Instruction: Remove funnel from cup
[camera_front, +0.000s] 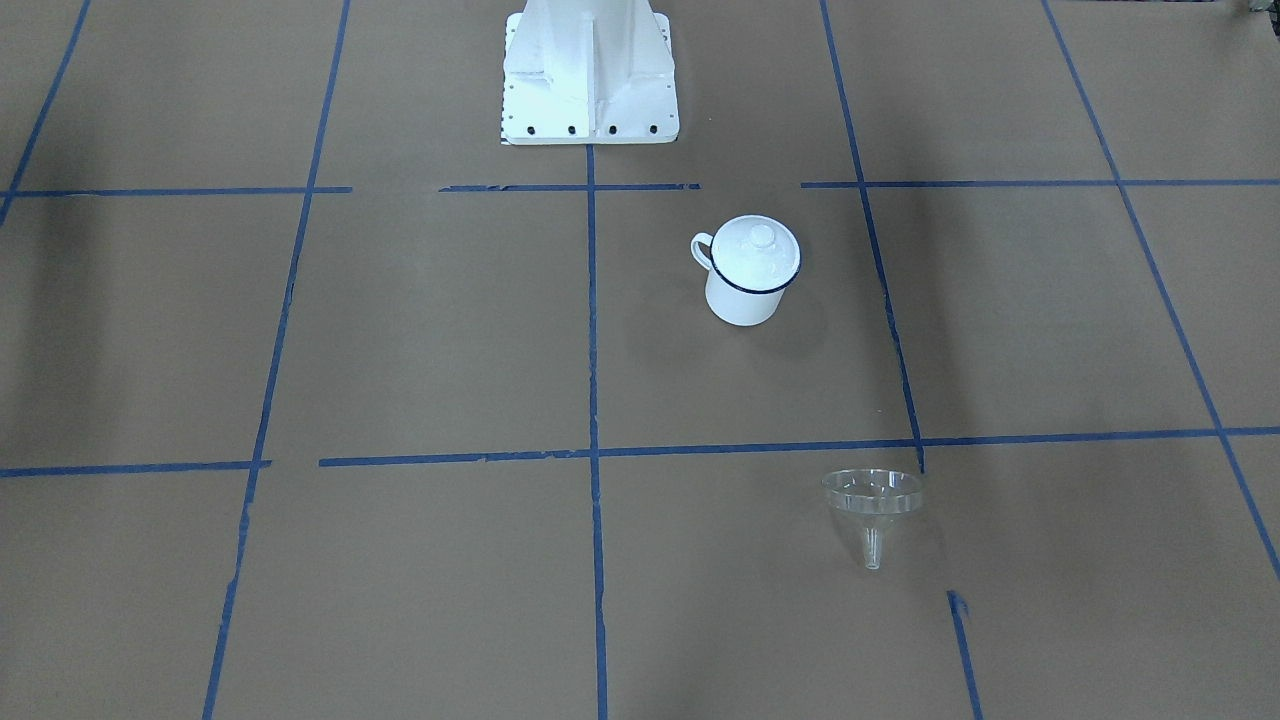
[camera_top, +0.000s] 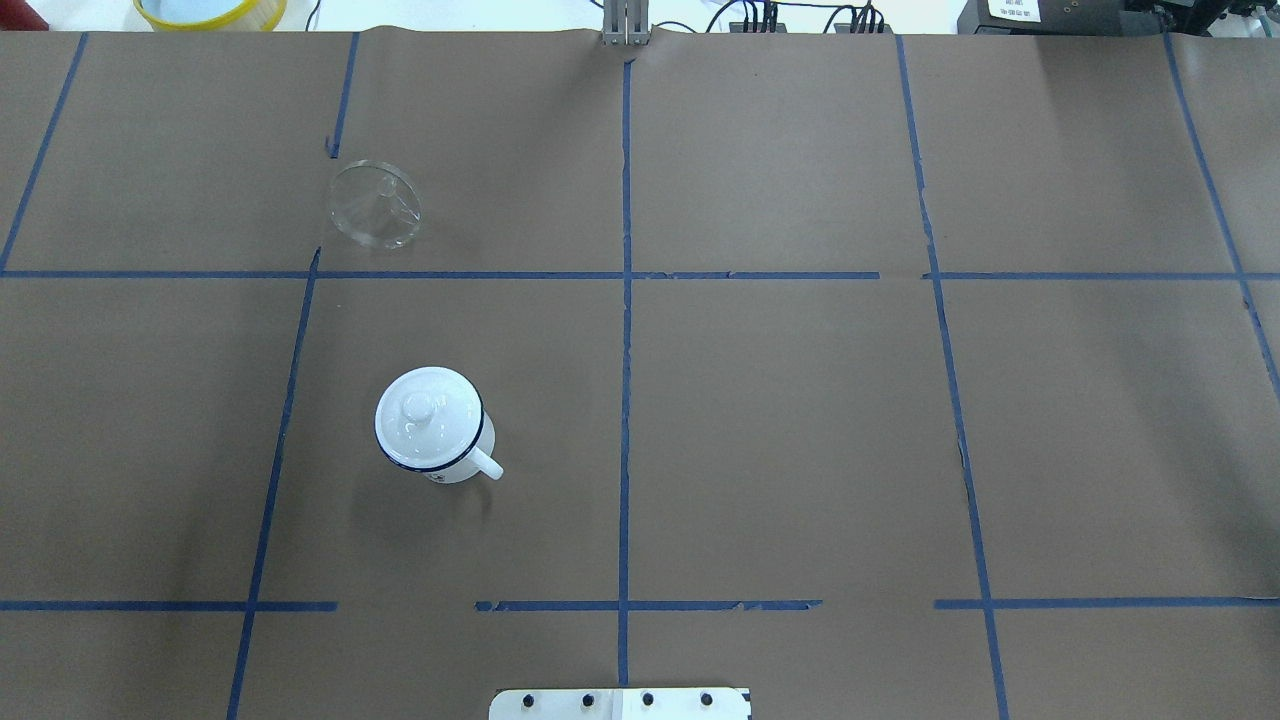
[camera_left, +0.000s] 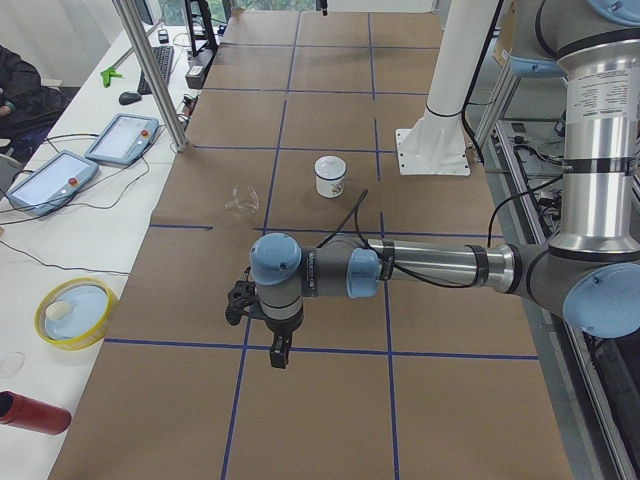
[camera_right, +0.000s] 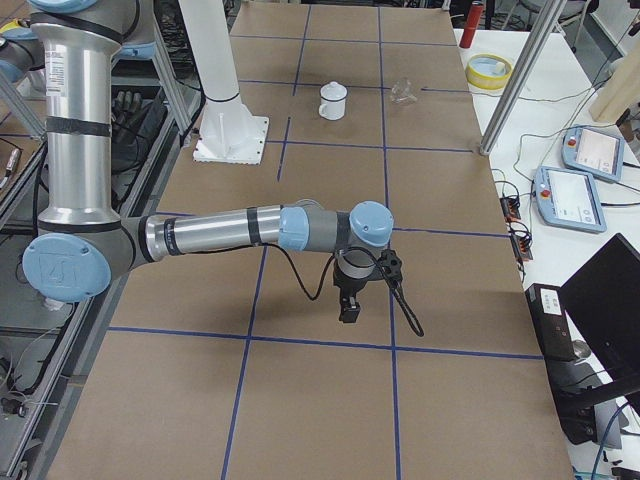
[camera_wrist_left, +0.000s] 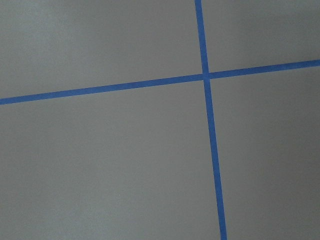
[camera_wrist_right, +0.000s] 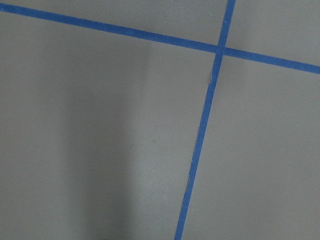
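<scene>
The clear plastic funnel (camera_front: 870, 495) lies on its side on the brown paper, apart from the cup, and shows far left in the overhead view (camera_top: 375, 205). The white enamel cup (camera_front: 743, 298) stands upright with a round white domed lid (camera_front: 757, 250) with a knob on top; the overhead view shows it too (camera_top: 458, 468). My left gripper (camera_left: 280, 355) hangs over the table's left end, far from both. My right gripper (camera_right: 348, 312) hangs over the right end. Both show only in the side views, so I cannot tell whether they are open or shut.
The white robot base (camera_front: 590, 80) stands at the near middle edge. Off the paper on the left end are a yellow bowl (camera_left: 72, 312) and a red bottle (camera_left: 35, 412). Tablets (camera_left: 120, 138) and a metal post (camera_left: 150, 70) stand along the far side.
</scene>
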